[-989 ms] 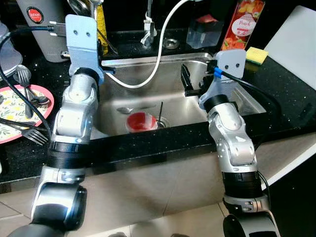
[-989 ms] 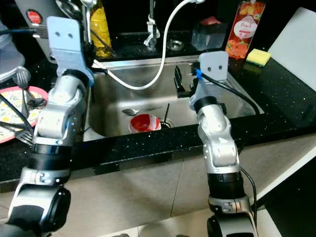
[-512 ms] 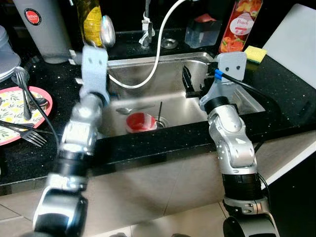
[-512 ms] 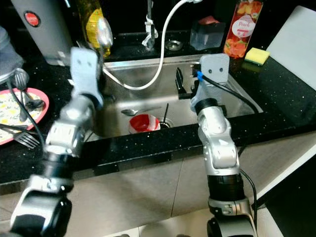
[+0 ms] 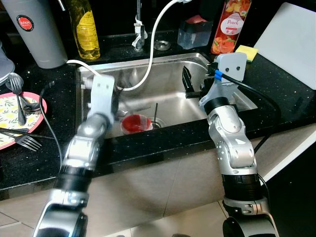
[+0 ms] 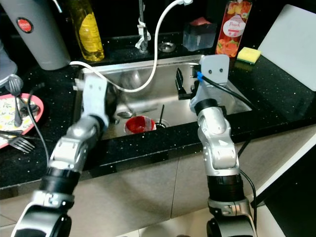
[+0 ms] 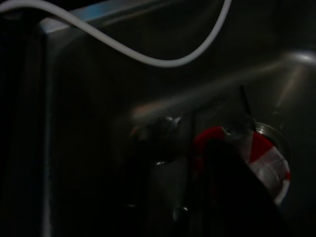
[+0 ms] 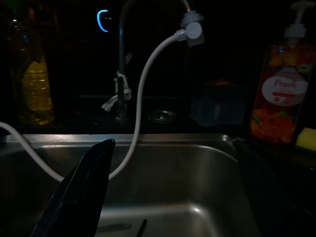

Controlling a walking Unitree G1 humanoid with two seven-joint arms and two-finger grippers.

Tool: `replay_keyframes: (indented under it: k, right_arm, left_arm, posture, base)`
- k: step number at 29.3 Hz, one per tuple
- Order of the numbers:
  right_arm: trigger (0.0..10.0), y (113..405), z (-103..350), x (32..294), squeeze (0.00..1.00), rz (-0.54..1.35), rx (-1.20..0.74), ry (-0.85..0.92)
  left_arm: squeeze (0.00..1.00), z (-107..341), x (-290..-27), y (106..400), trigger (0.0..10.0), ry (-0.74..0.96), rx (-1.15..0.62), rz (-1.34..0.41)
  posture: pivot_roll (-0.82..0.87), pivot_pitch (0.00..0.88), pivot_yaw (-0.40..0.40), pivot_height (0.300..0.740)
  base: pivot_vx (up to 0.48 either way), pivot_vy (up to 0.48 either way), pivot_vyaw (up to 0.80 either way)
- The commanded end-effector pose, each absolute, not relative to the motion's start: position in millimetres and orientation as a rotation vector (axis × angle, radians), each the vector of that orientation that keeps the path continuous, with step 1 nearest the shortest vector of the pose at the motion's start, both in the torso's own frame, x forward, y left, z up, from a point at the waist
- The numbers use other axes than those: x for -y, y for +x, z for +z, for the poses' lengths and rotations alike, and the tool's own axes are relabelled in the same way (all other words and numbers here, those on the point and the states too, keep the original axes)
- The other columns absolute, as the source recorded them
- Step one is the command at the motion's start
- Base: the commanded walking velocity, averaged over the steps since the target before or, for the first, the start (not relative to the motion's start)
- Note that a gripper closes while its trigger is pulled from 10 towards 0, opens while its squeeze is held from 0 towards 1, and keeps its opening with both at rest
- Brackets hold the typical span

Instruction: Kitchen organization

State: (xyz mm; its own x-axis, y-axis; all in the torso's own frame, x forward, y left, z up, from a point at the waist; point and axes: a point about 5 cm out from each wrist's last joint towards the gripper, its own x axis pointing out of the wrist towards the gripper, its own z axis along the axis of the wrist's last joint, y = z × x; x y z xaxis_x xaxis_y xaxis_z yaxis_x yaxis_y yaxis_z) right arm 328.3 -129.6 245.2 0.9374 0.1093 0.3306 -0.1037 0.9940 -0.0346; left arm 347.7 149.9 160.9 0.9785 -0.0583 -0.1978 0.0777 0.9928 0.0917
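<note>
A black speckled surface point(image 5: 276, 94) wraps a steel sink point(image 5: 224, 106), with a grey canister point(image 5: 34, 32) and yellow bottle point(image 5: 85, 27) at the back, a peach soap bottle point(image 5: 224, 27) and yellow sponge point(image 5: 245, 50) toward two o'clock, and a patterned plate point(image 5: 10, 116) carrying forks point(image 5: 17, 91) at nine o'clock. A white hose point(image 5: 148, 59) loops from the faucet point(image 5: 138, 27) into the basin.

On the basin floor sits a red-and-white bowl point(image 5: 134, 123) just beside the drain, with a dark thin utensil point(image 5: 155, 111) standing at its one o'clock side and a spoon point(image 6: 129, 113) lying just behind it.

The left claw point(image 7: 163, 192) is dipped inside the sink at the left wall. Its wrist view is very dark; the bowl lies just ahead of it, toward two o'clock, and whether its fingers are spread or together I cannot tell.

The right claw point(image 5: 189, 84) hovers over the right half of the basin, above the sink floor; one black finger point(image 8: 79, 192) crosses its wrist view, and its spread cannot be told either. From it the bowl lies toward eight o'clock and lower.

The left arm is plainly the nearer one to the bowl, and it is putting the cutlery it carries down into the sink.
</note>
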Motion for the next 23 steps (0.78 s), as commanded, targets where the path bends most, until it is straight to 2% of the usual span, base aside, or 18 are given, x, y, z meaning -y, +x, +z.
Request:
replay_keyframes:
  k: [1, 4, 5, 7, 8, 10, 12, 20, 23]
  right_arm:
    - [10.0, 326, 244, 128, 0.00, 0.111, 0.337, -0.021]
    - [10.0, 326, 243, 129, 0.00, 0.106, 0.334, -0.021]
    - [10.0, 326, 243, 128, 0.00, 0.107, 0.334, -0.019]
    - [10.0, 327, 243, 128, 0.00, 0.107, 0.334, -0.019]
    - [10.0, 327, 243, 127, 0.00, 0.108, 0.335, -0.016]
    - [10.0, 329, 244, 127, 0.00, 0.109, 0.338, -0.012]
    - [10.0, 331, 243, 126, 0.00, 0.110, 0.337, -0.010]
    - [10.0, 332, 243, 116, 0.00, 0.156, 0.342, -0.007]
    - [10.0, 336, 250, 116, 0.00, 0.145, 0.362, -0.002]
  left_arm:
    - [1.00, 147, -152, 344, 10.0, 0.085, -0.256, -0.058]
    - [1.00, 148, -158, 344, 10.0, 0.120, -0.242, 0.005]
    - [0.73, 162, -163, 346, 10.0, 0.199, -0.138, 0.055]
    - [0.73, 165, -164, 347, 10.0, 0.218, -0.111, 0.066]
    - [0.00, 176, -168, 348, 10.0, 0.248, -0.041, 0.106]
    - [0.00, 203, -172, 347, 10.0, 0.313, 0.140, 0.178]
    - [0.00, 214, -172, 345, 10.0, 0.342, 0.220, 0.195]
    - [0.00, 209, -150, 327, 10.0, 0.146, 0.238, 0.128]
    - [0.00, 206, -136, 320, 10.0, 0.073, 0.225, 0.116]
  posture:
    - [-0.01, 0.000, 0.017, 0.740]
    - [-0.01, 0.000, 0.019, 0.740]
    - [-0.01, 0.000, 0.022, 0.740]
    - [-0.01, 0.000, 0.023, 0.740]
    - [0.00, 0.000, 0.025, 0.740]
    - [0.01, 0.000, 0.022, 0.740]
    - [0.02, 0.000, 0.013, 0.740]
    - [0.03, 0.000, -0.001, 0.740]
    - [0.03, 0.000, 0.023, 0.740]
  base:
    - [0.000, 0.000, 0.00]
    - [0.000, 0.000, 0.00]
    - [0.000, 0.000, 0.00]
    - [0.000, 0.000, 0.00]
    - [0.000, 0.000, 0.00]
    - [0.000, 0.000, 0.00]
    - [0.000, 0.000, 0.00]
    - [0.000, 0.000, 0.00]
    - [0.000, 0.000, 0.00]
